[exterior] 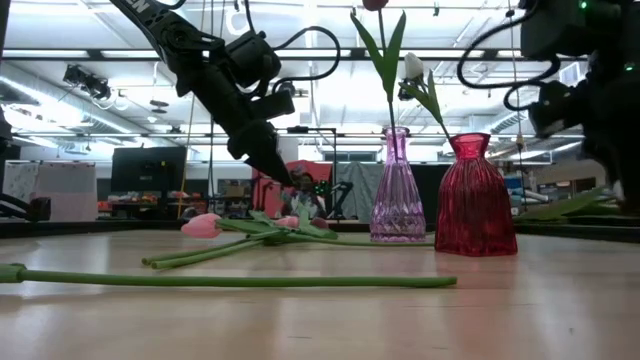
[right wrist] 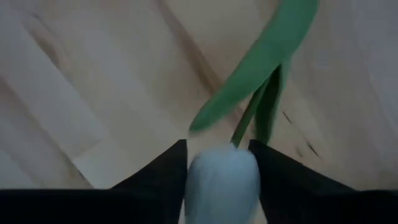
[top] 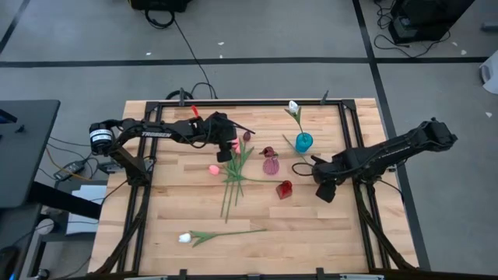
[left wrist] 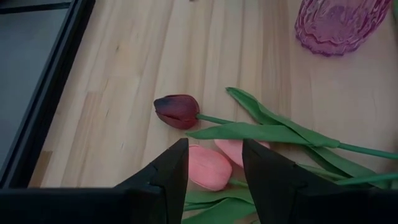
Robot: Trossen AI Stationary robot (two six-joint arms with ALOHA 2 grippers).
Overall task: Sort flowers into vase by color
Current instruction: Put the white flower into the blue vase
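Observation:
Several tulips lie in a loose pile (top: 233, 175) at mid-table, with pink heads (left wrist: 208, 168) and a maroon head (left wrist: 177, 111) toward the left arm. My left gripper (left wrist: 214, 165) hangs open just above the pink heads, clear of them in the low view (exterior: 272, 160). A white tulip (top: 184, 237) lies alone near the near edge. My right gripper (top: 321, 187), right of the red vase (top: 284, 189), is part open at a white tulip (right wrist: 221, 180). The teal vase (top: 303, 141) holds a white tulip and the purple vase (top: 270, 163) a maroon one. My right gripper has the white tulip's head (right wrist: 221, 171) between its two parted fingers. The stem (right wrist: 249, 124) and a long leaf (right wrist: 267, 62) reach out ahead of the fingertips. Whether any part rests on the table, I cannot tell.
The three vases stand close together between the two grippers, red nearest the right one. Black rails (top: 354, 155) frame the table's left, right and far sides. Bare wood (top: 311, 233) lies toward the near right corner.

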